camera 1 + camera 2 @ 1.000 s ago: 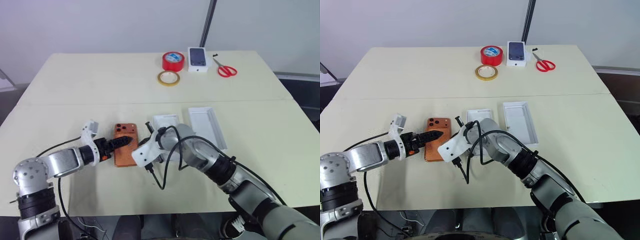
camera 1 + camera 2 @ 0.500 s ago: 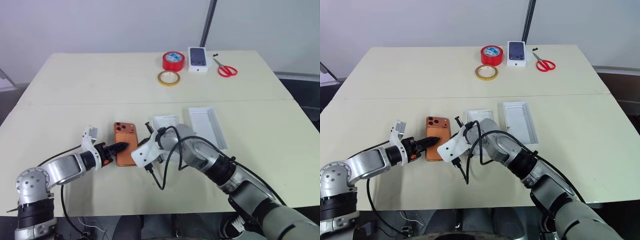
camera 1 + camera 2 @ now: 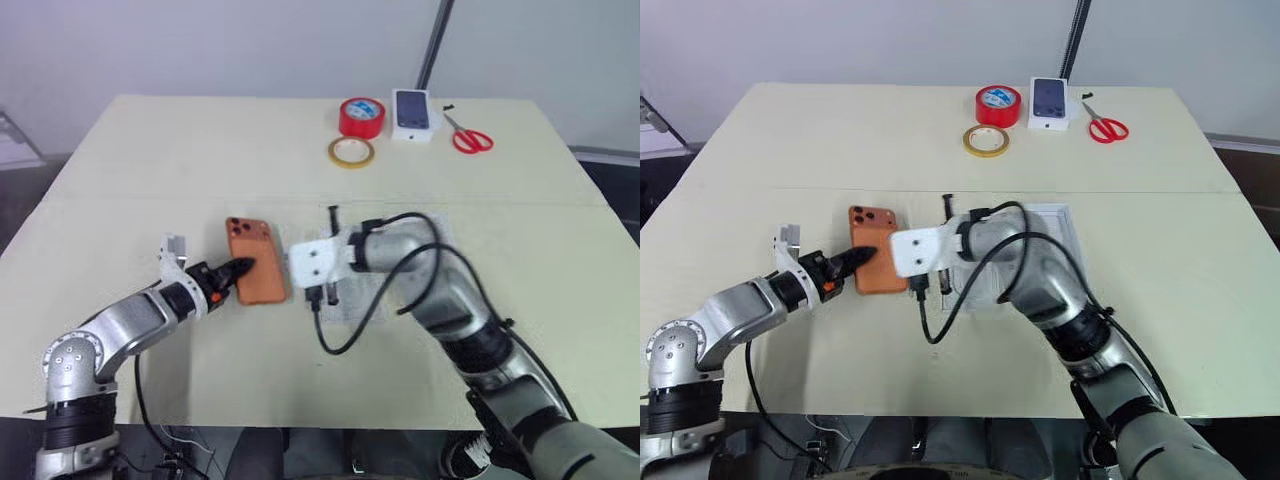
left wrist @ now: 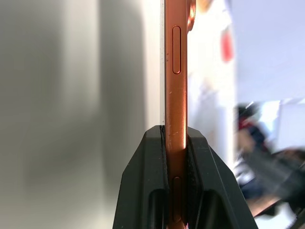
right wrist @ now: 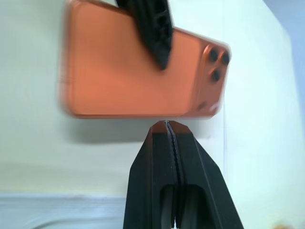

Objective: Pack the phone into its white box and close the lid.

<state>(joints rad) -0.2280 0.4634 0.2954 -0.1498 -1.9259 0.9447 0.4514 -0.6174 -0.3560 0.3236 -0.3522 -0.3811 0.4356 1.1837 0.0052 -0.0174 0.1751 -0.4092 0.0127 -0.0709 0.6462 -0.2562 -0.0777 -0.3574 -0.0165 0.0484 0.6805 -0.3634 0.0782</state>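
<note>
The copper-orange phone [image 3: 256, 266] lies left of the table's middle, its lens cluster at the far corner. My left gripper [image 4: 175, 131] is shut on the phone's long left edge near its near end, and both black fingers [image 4: 147, 181] clamp the thin side. My right gripper [image 5: 166, 125] is shut and empty, its tip just off the phone's opposite long edge. White tray pieces [image 3: 1058, 212] sit behind my right arm, largely hidden. I cannot tell the white box from the lid there.
At the far side of the table stand a red tape roll [image 3: 361, 117], a tan tape roll [image 3: 351, 151], a small white box printed with a phone picture [image 3: 411, 103] and red scissors [image 3: 466, 137]. A black cable [image 3: 335, 335] loops below my right wrist.
The camera has shifted. My left gripper has closed onto the phone's edge. My right hand has risen and rolled, just to the right of the phone.
</note>
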